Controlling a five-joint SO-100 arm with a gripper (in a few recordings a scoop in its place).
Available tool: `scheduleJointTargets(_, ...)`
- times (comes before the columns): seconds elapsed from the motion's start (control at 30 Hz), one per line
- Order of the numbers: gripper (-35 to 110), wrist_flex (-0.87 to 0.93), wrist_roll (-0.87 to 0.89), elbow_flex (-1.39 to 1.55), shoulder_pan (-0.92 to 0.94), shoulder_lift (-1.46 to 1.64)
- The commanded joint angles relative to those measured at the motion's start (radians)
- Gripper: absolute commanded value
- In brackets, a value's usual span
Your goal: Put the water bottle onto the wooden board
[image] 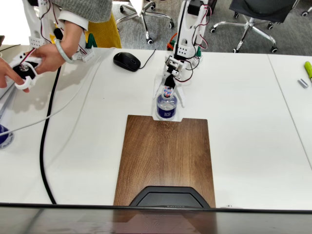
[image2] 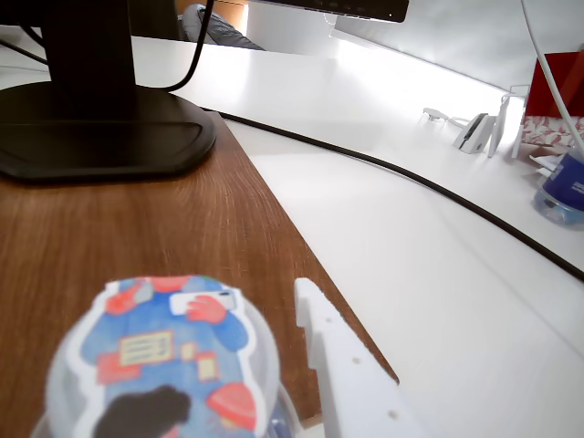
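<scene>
The water bottle (image: 166, 106) stands upright at the far short edge of the wooden board (image: 165, 156), in its small notch, where white tabletop shows around the base. My gripper (image: 170, 101) reaches down from behind with one white finger on each side of the bottle, and a gap shows on the right side. In the wrist view the bottle's cap (image2: 160, 351), with a reddish, blue and white sticker, sits at bottom left. One white finger (image2: 345, 374) lies just right of it, with board (image2: 164, 228) showing between them.
A black monitor base (image: 170, 196) rests on the board's near end. Behind the board lies a black mouse (image: 126, 61), and a black cable (image: 45, 146) runs down the left of the table. Another bottle (image: 4, 137) stands at the left edge. A green pen (image: 308, 69) lies far right.
</scene>
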Motion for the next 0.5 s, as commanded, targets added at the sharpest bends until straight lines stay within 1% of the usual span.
scheduleJointTargets(0.0, 39, -0.005, -0.038, 0.012, 0.005, 0.057)
scheduleJointTargets(0.2, 3, -0.003, -0.106, 0.012, -0.002, 0.054)
scheduleJointTargets(0.23, 0, -0.003, -0.106, 0.014, -0.002, 0.054)
scheduleJointTargets(0.47, 0, 0.000, -0.112, 0.014, -0.008, 0.057)
